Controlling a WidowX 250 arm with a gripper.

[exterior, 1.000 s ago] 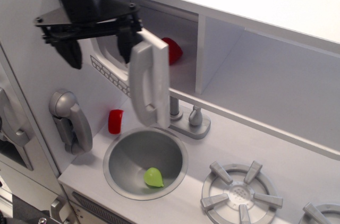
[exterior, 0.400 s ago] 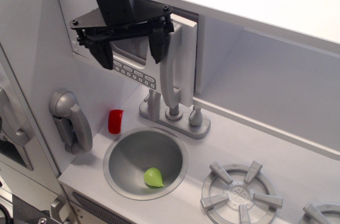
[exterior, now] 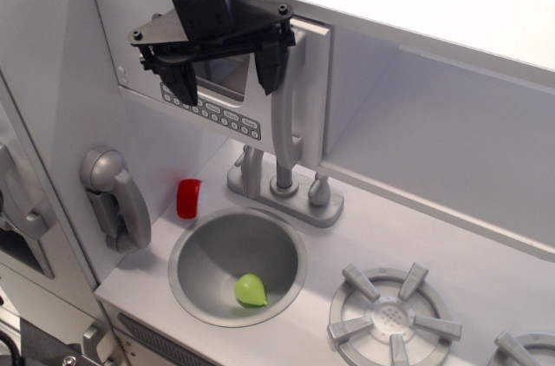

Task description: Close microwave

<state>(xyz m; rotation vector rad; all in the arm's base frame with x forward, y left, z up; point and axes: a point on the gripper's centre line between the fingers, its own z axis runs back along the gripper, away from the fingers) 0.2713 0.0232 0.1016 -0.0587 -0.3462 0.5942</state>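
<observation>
The microwave door point(exterior: 227, 116) is white with a long grey vertical handle point(exterior: 286, 119), a small dark window and a row of buttons. It lies flat against its wall compartment, with the handle next to the doorless shelf's divider. My black gripper point(exterior: 227, 77) hangs right in front of the door with its two fingers point(exterior: 269, 64) spread wide across the window, holding nothing. Whether a finger touches the door cannot be told.
A round sink point(exterior: 238, 264) holds a green object point(exterior: 251, 290). A grey faucet point(exterior: 284, 184) stands behind it. A red cup point(exterior: 189, 198) sits by the wall. A grey wall phone point(exterior: 115, 197) is at left. Stove burners point(exterior: 392, 316) lie at right. The open white shelf point(exterior: 434, 149) is at right.
The microwave door has swung from wide open, with a red object showing inside, to flat against its compartment. My gripper followed it to the right.
</observation>
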